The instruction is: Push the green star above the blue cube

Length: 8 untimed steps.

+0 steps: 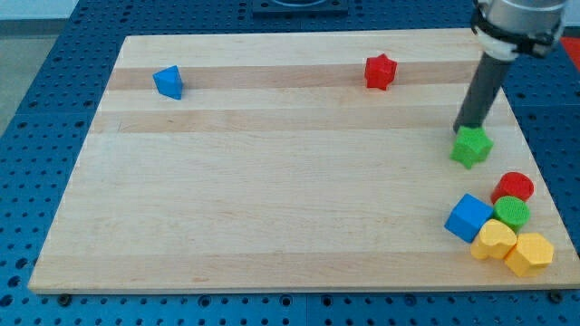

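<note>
My tip end hidden behind green star.

You have eight blocks on the board. Two are blue: a small one at the view's top left and a cube at the lower right. Two are red: a star and a cylinder. Two are green: a star and a cylinder. Two are yellow: one beside another. You have one rod.
</note>
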Available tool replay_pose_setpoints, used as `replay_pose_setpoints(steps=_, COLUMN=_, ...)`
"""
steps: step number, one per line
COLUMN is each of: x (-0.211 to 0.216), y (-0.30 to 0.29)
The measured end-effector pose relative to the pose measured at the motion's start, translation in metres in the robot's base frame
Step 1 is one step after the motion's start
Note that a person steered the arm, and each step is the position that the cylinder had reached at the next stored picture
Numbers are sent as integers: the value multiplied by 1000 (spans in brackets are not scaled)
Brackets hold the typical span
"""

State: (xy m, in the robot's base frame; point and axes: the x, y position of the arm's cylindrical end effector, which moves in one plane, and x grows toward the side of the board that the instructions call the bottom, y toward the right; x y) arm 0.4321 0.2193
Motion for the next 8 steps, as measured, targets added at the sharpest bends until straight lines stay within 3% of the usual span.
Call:
replay_pose_setpoints(steps=2, x=4, y=1)
replay_pose_setpoints(steps=5, x=23, y=84)
replay_pose_setpoints(steps=8, x=33, y=12)
